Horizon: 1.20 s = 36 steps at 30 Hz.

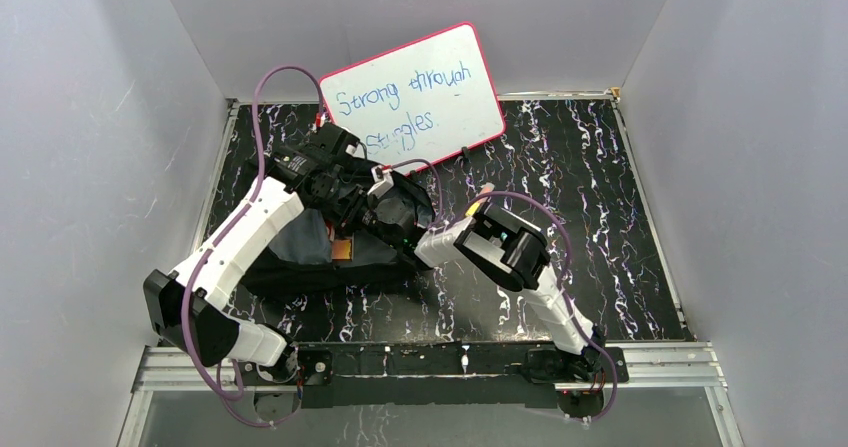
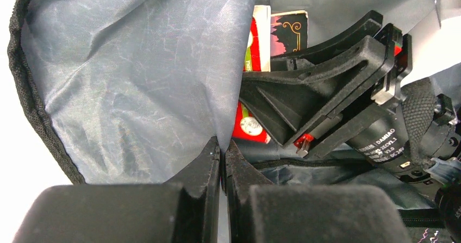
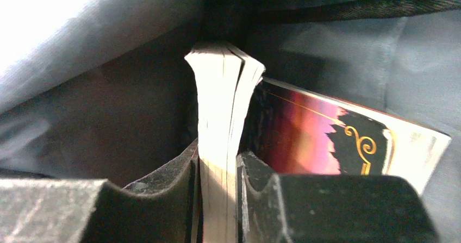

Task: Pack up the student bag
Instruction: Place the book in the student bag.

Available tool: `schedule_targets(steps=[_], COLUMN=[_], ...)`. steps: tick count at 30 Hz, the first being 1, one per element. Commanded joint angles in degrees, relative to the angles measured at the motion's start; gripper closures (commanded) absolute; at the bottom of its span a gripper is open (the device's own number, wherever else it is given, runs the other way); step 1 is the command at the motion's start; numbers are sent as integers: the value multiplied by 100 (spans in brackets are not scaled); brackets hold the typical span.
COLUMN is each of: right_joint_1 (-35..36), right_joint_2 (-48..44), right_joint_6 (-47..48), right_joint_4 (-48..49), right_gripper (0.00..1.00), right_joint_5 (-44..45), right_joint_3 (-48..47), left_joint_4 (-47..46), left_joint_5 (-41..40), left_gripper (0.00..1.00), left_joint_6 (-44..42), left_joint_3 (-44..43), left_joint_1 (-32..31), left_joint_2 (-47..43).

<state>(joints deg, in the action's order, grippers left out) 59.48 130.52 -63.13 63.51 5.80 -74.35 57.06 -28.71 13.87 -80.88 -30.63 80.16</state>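
My right fingers (image 3: 163, 191) are clamped on a book (image 3: 220, 101) by its page edge, deep inside the student bag (image 1: 290, 272), which lies near the left edge of the tabletop (image 1: 620, 227). My left fingers (image 2: 198, 172) are pressed together on the grey lining (image 2: 136, 80), holding the mouth up. I judge the book is being seated. Next I need to let go and back out without snagging fabric.

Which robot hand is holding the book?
The right gripper: its fingers squeeze the book by its pale pages inside the student bag. The left gripper only pinches the bag's grey lining.
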Motion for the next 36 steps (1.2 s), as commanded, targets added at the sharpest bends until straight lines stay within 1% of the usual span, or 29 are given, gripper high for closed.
schedule_targets(steps=[1,4,8,10,11,13,18,24,28,32,36], right_joint_1=[-87,-129,-165,-182,-195,-208,-213,-205,-210,-213,-212], right_joint_2=[-10,-96,-317,-460,-533,-708,-1179,-1670,-1940,-2496,-3304], right_joint_6=[311,426,648,821,898,1074,1557,2058,2314,2538,2797], right_joint_4=[-173,-435,-528,-616,-692,-900,-1552,-3083,-3534,-3738,-4008], right_gripper=[64,55,47,40,34,29,24,21,20,21,21], right_joint_5=[284,248,241,263,271,287,447,838,901,981,1131], right_joint_3=[-197,-179,-9,81,113,181,307,105,177,682,1243], left_joint_4=[-155,-168,-160,-160,-160,-166,-190,-246,-280,-314,-498], left_joint_5=[-29,-36,-74,-94,-99,-90,-114,-135,-118,-5,438], left_gripper=[100,100,100,100,100,100,100,100,100,100,100], left_joint_6=[-20,-17,-16,-7,1,17,52,72,111,200,347], left_joint_3=[79,136,183,229,261,310,408,523,556,581,558], left_joint_1=[-31,-31,-31,-31,-31,-31,-31,-31,-31,-31,-31], left_joint_2=[-174,-177,-176,-181,-184,-185,-231,-281,-273,-279,-308])
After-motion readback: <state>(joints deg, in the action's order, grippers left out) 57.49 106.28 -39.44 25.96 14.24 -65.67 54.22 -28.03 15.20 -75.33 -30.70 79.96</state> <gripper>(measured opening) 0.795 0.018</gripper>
